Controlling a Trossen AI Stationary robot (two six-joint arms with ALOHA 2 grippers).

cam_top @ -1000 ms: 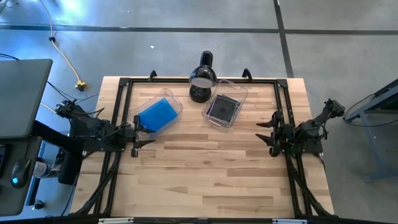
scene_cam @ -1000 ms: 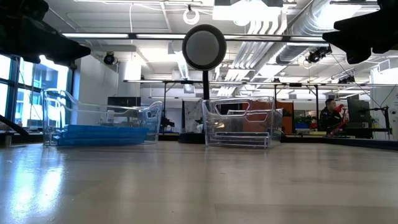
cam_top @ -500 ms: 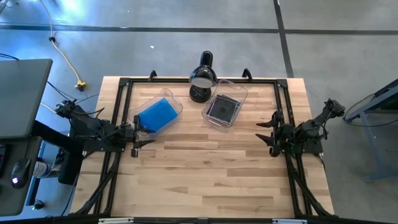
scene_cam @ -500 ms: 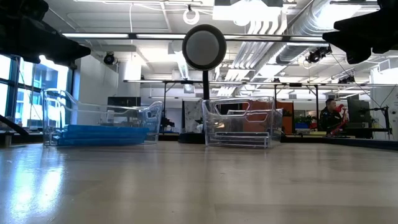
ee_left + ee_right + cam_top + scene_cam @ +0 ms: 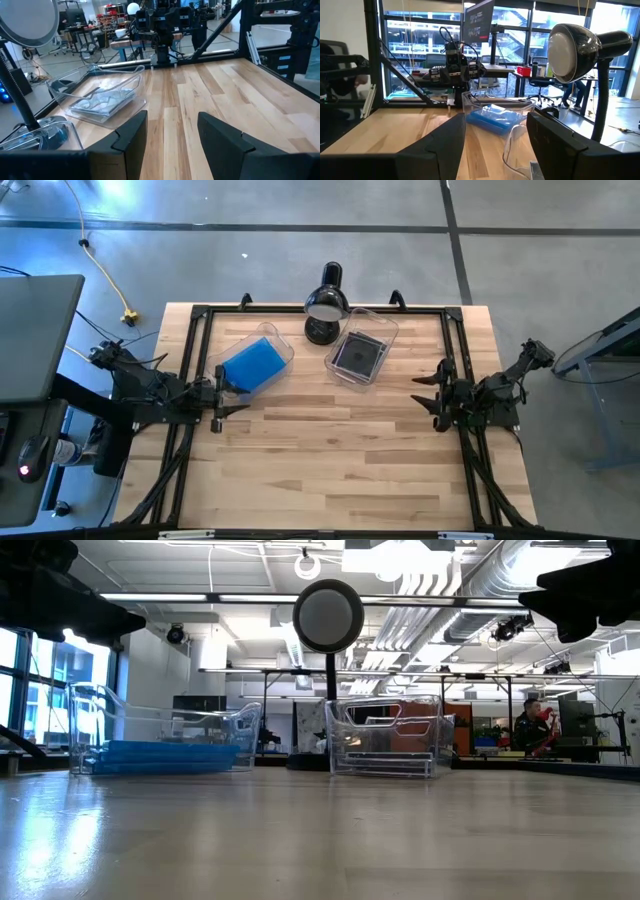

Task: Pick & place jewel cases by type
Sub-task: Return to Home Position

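From above, blue jewel cases [image 5: 255, 363] fill the left tub [image 5: 283, 345] and dark jewel cases [image 5: 359, 354] the right tub [image 5: 384, 321]. My left end effector [image 5: 240, 397] and right end effector [image 5: 418, 392] flank the counter [image 5: 340, 450]. Wrist views show both with fingers apart, holding nothing. The cases look light, stiff, slick and brittle, so I'd pinch opposite edges.

I have open table [image 5: 330, 465] from the middle to the near edge; the left bin [image 5: 283, 348], lamp [image 5: 324, 308] and right bin [image 5: 386, 325] line the far edge.
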